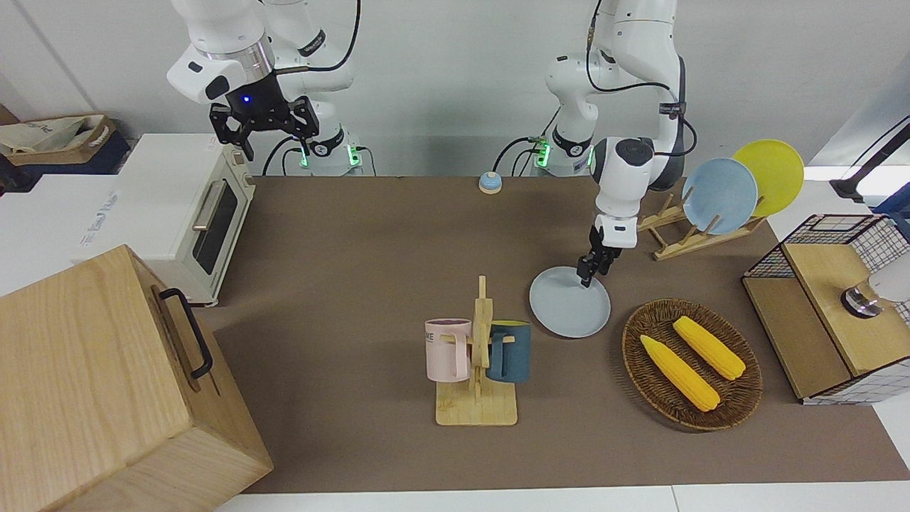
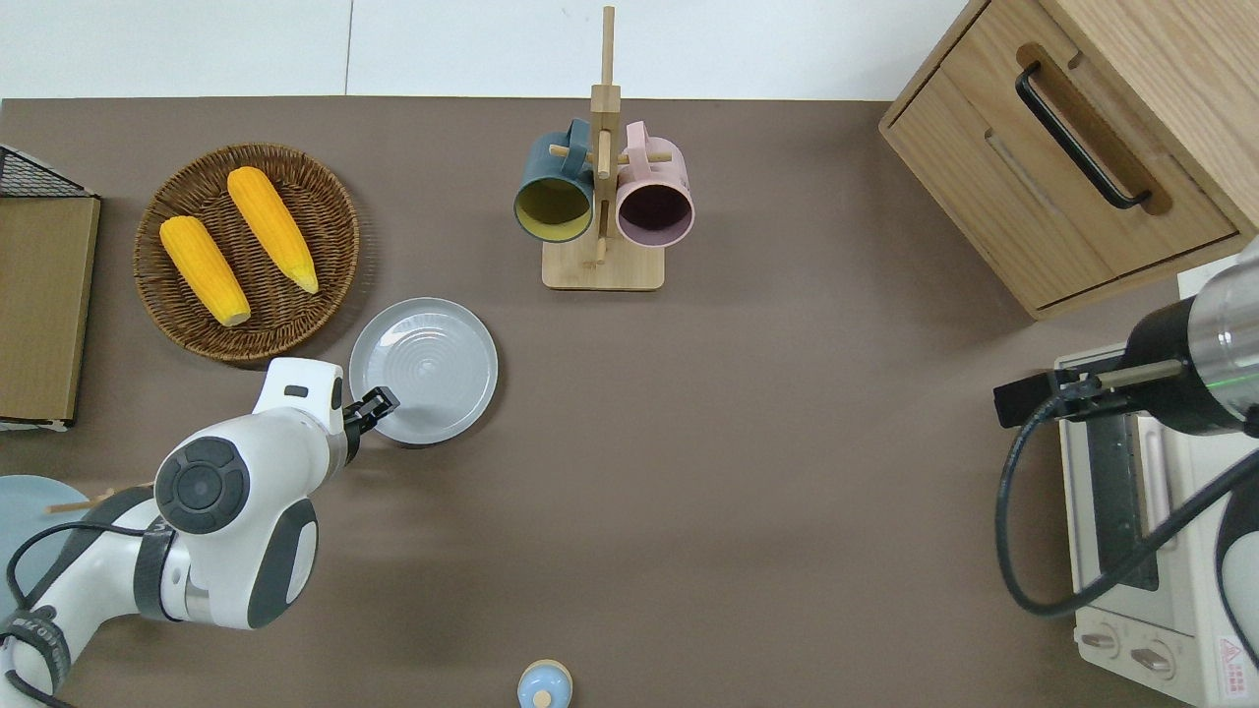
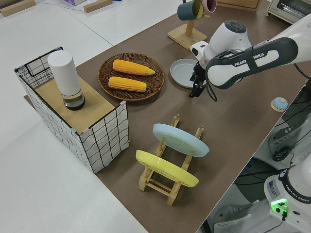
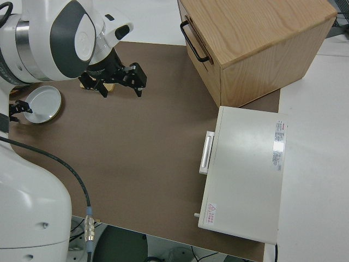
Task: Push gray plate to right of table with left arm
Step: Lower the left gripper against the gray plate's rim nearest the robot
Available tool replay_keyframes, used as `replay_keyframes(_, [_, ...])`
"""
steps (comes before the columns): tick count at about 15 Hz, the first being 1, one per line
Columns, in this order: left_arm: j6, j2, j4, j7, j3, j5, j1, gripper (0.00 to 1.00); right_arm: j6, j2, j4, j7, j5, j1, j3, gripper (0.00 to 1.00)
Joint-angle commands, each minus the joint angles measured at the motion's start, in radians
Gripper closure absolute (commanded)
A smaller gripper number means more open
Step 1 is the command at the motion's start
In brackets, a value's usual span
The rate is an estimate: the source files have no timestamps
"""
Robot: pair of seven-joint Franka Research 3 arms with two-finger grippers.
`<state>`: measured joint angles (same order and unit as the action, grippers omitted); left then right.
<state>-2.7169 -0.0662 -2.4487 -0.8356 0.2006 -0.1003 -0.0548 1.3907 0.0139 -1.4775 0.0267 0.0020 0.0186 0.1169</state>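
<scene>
Mug rack (image 1: 478,355) sat beside gray plate (image 1: 569,306), left gripper (image 1: 589,274) touched plate's robot-side rim, finger gap unclear, right arm parked.

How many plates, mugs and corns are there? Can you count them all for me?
Plates: 3, the gray plate, a blue plate and a yellow plate
Mugs: 2, pink mug and dark blue mug
Corn cobs: 2
Total: 7
</scene>
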Motion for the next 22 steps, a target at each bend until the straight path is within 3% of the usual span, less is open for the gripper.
replay_keyframes(1, [-0.026,-0.003,-0.013,-0.031,-0.007,-0.029,0.012,1.00,-0.015,0.003,0.008,0.001,0.010,-0.020,0.015,0.017])
replay_keyframes(12, [-0.024,-0.018,-0.009,-0.040,-0.006,-0.052,0.042,1.00,-0.015,0.003,0.008,0.001,0.010,-0.020,0.015,0.017])
replay_keyframes(22, [0.008,-0.020,0.007,-0.347,-0.007,-0.052,0.272,1.00,-0.015,0.003,0.008,0.002,0.010,-0.020,0.015,0.017])
